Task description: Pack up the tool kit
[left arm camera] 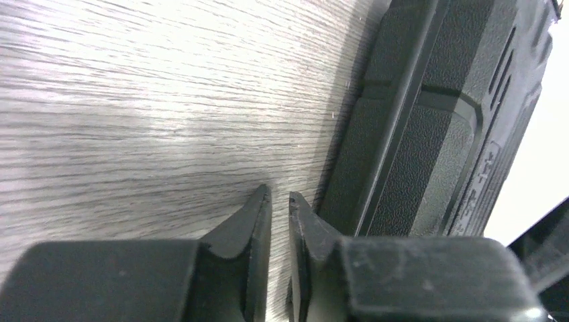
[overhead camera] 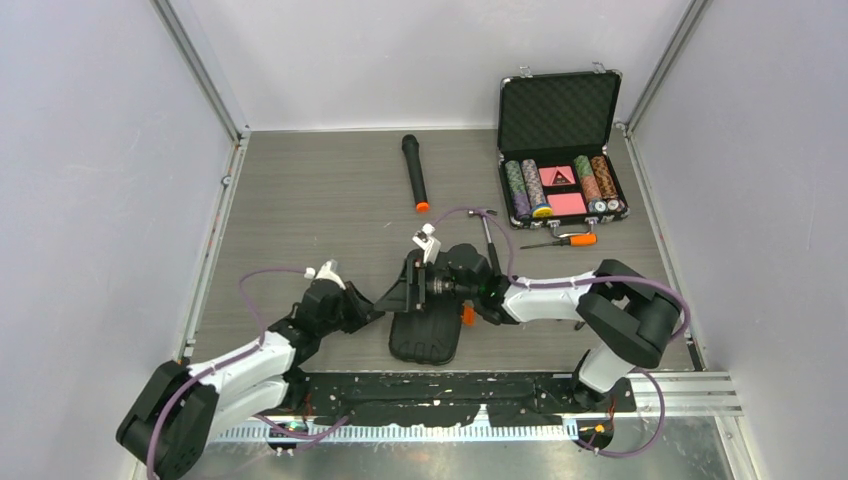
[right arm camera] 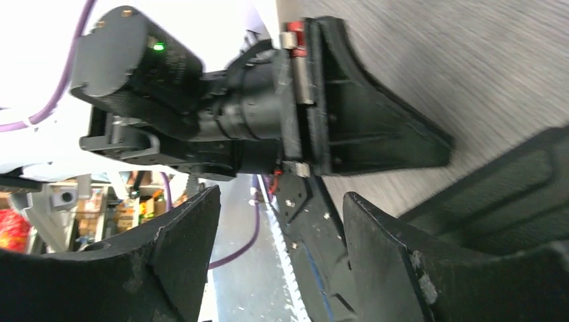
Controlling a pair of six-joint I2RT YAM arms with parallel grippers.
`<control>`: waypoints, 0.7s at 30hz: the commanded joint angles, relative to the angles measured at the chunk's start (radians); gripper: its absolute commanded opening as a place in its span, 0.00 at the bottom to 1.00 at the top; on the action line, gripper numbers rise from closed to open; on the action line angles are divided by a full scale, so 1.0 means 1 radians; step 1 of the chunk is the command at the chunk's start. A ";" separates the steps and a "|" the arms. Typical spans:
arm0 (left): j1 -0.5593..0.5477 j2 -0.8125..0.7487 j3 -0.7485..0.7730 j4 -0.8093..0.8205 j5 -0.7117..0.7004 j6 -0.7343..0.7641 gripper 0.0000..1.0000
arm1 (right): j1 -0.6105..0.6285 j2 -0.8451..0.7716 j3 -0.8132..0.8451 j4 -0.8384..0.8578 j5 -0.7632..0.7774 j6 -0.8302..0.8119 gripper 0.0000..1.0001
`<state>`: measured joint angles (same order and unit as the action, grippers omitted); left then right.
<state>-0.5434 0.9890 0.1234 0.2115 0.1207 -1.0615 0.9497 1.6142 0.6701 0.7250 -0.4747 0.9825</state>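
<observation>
Two grippers, both empty. My left gripper (left arm camera: 280, 201) has its jaws parted by only a slit, the tips low over the table (left arm camera: 134, 100) and just beside the long edge of the tool kit (left arm camera: 429, 134). My right gripper (right arm camera: 278, 251) gapes wide high over the kit's left edge, grasping nothing. The kit lies closed and flat between my arms.

Table (overhead camera: 300, 200) lies open left of the tool kit (overhead camera: 425, 340); beyond it, microphone (overhead camera: 414, 172), screwdriver (overhead camera: 562, 241) and chip case (overhead camera: 560, 150) block passage.
</observation>
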 commanded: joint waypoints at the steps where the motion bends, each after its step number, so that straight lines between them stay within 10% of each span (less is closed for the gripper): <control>1: -0.004 -0.151 0.029 -0.183 -0.102 0.058 0.22 | -0.034 -0.118 0.057 -0.191 0.061 -0.127 0.73; 10: -0.116 -0.392 0.266 -0.620 -0.226 0.196 0.77 | -0.189 -0.515 -0.029 -0.771 0.395 -0.332 0.84; 15: -0.286 -0.304 0.372 -0.623 -0.264 0.190 0.99 | -0.283 -0.631 -0.164 -0.747 0.290 -0.304 0.85; 21: -0.409 -0.143 0.478 -0.633 -0.333 0.219 1.00 | -0.324 -0.624 -0.322 -0.506 0.142 -0.211 0.94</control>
<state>-0.9134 0.7868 0.5415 -0.3920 -0.1436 -0.8761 0.6357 0.9840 0.3973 0.0559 -0.2329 0.7170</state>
